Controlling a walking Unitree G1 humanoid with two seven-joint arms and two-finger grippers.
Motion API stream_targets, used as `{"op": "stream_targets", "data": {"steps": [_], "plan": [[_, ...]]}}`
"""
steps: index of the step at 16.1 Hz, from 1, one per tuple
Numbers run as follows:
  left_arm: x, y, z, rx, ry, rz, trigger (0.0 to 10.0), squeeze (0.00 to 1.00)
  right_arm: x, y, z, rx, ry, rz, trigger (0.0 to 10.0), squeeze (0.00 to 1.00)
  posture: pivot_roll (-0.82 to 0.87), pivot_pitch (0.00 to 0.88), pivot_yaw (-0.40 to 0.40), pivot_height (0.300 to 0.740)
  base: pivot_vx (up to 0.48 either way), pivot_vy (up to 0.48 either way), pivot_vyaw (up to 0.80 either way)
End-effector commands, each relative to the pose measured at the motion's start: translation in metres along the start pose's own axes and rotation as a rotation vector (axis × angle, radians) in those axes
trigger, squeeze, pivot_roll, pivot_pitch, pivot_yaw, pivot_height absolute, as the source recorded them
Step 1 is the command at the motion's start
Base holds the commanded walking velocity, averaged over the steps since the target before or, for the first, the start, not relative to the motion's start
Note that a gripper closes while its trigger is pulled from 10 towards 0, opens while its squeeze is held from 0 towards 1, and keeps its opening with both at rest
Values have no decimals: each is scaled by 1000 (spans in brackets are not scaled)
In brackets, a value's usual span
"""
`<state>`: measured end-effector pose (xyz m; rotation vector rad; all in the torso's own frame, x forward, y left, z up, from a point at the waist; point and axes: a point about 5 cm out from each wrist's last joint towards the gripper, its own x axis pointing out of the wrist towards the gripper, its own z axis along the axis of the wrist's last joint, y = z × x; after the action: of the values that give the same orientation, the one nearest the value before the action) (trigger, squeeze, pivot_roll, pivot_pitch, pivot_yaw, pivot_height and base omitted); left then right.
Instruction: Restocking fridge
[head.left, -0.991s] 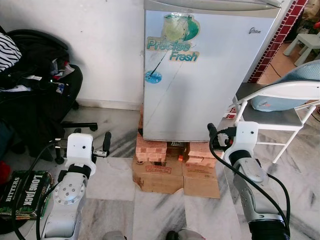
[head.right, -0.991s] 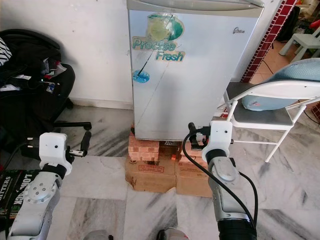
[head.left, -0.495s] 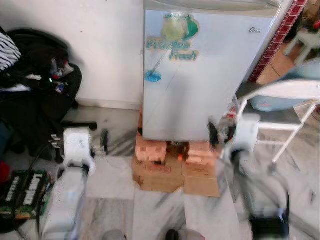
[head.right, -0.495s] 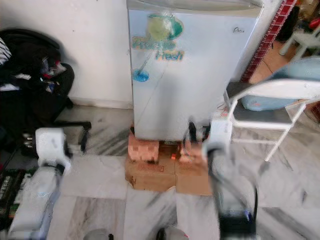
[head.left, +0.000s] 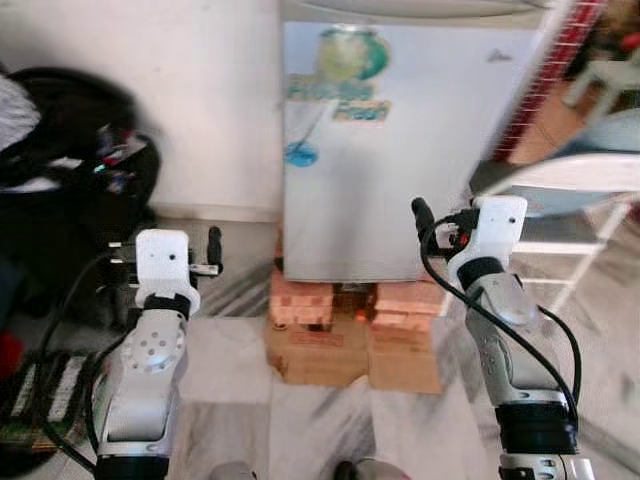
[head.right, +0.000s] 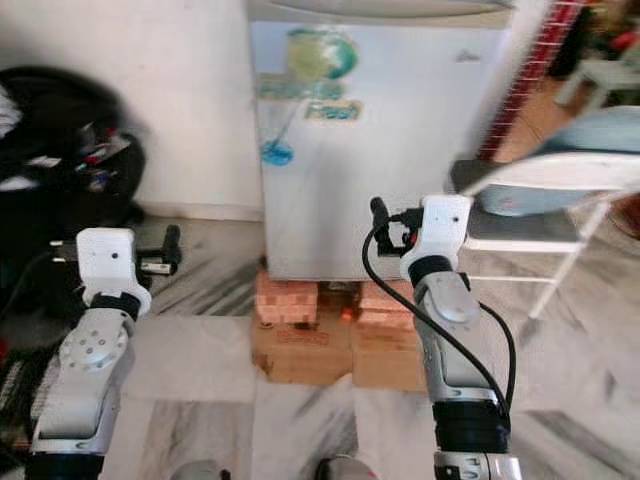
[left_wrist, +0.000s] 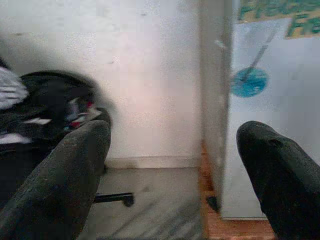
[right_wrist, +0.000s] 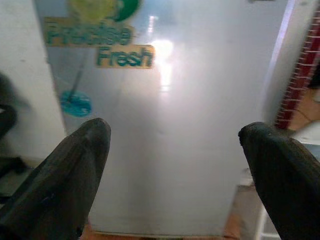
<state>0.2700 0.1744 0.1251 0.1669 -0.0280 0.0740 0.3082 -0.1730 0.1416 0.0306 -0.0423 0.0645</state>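
Fridge: door closed, straight ahead on bricks and cardboard boxes.
Right gripper: spread, empty, facing the door — apart from it.
Left gripper: spread, empty, aimed beside the fridge.
Risk: a hard pull on the door could rock the fridge on its loose stack — or the right arm could clip the folding chair.

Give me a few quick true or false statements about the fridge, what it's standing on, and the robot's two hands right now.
1. The fridge door is shut. True.
2. The fridge stands directly on the marble floor. False: it rests on bricks stacked on cardboard boxes.
3. The right hand is open and faces the fridge door. True.
4. The left hand is shut on a bottle. False: it is open and holds nothing.
5. A folding chair stands to the robot's right of the fridge. True.
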Motion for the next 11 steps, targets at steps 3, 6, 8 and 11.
{"op": "stream_targets", "data": {"steps": [3, 6, 8, 11], "plan": [[3, -2, -1, 47, 5, -34, 10000, 0, 5, 1, 0, -3, 3, 5, 10000, 0, 153, 29, -26, 740, 0, 430, -800], [5, 1, -1, 49, 13, -17, 10000, 0, 5, 8, 1, -7, -5, 32, 10000, 0, 154, 27, -25, 740, 0, 480, -800], [4, -1, 0, 41, 5, -32, 10000, 0, 5, 8, 1, -2, -5, 28, 10000, 0, 154, 28, -26, 740, 0, 480, 0], [2, -7, 2, 53, -24, -91, 10000, 0, 7, 8, 4, 0, -15, 27, 10000, 0, 154, 28, -26, 740, 0, 475, 0]]}}
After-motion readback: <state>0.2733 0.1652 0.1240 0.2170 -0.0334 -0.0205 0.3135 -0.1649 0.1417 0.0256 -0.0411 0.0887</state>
